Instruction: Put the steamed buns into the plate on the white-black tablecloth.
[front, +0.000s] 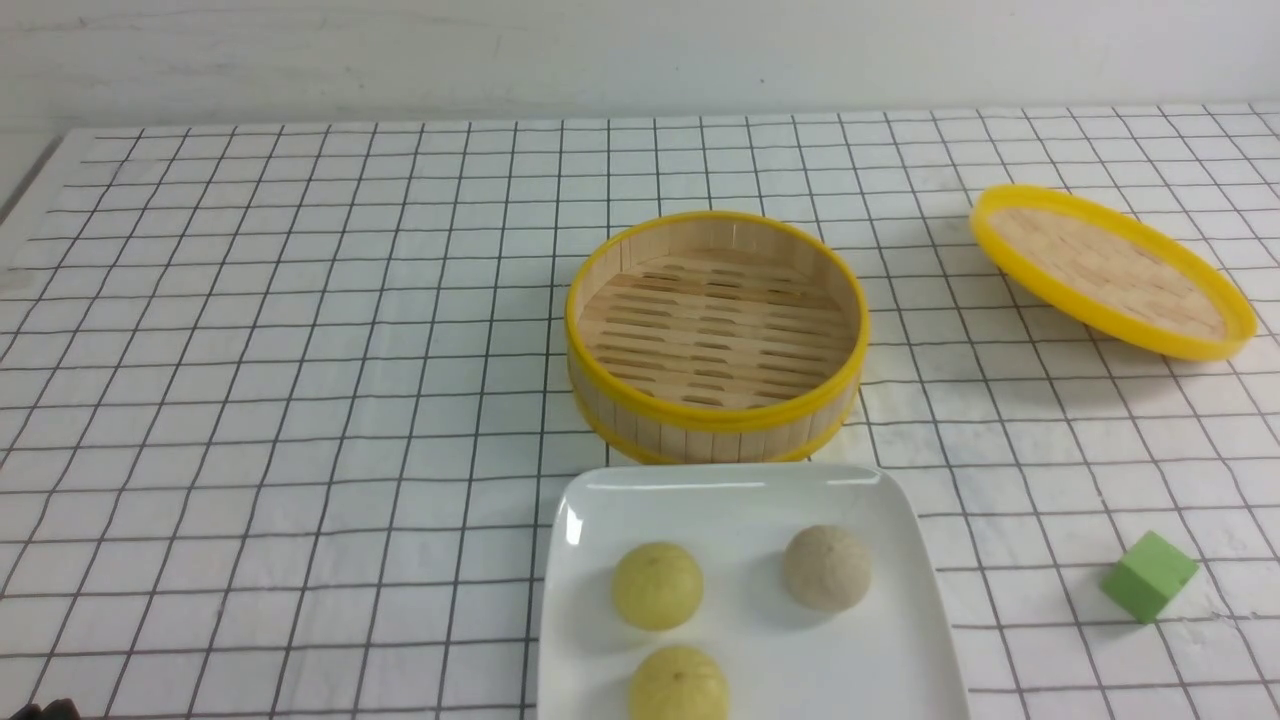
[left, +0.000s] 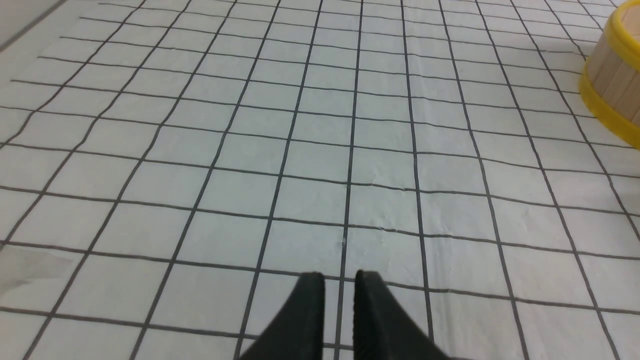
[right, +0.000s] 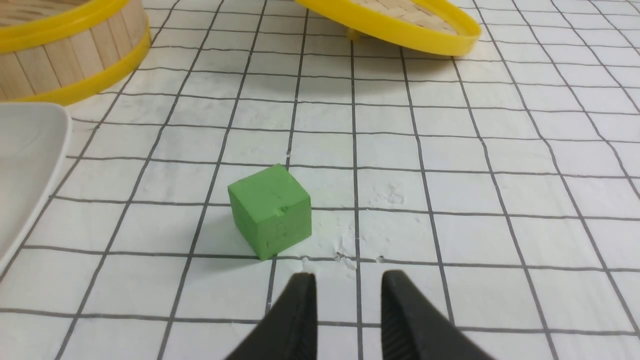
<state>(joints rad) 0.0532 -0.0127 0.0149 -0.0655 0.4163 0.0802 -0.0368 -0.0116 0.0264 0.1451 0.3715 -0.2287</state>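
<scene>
White glossy rounded-square plate (front: 910, 560) on the white-black grid tablecloth (front: 300, 400) holds all three dome-shaped steamed buns (front: 657, 585), so the task appears complete; left gripper (left: 340, 281) and right gripper (right: 347, 282) are empty, fingers slightly parted.

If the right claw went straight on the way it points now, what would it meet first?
Probably only the tablecloth: the right claw aims just past the green cube, with the yellow-rimmed lid farther on. Depth is unclear.
</scene>
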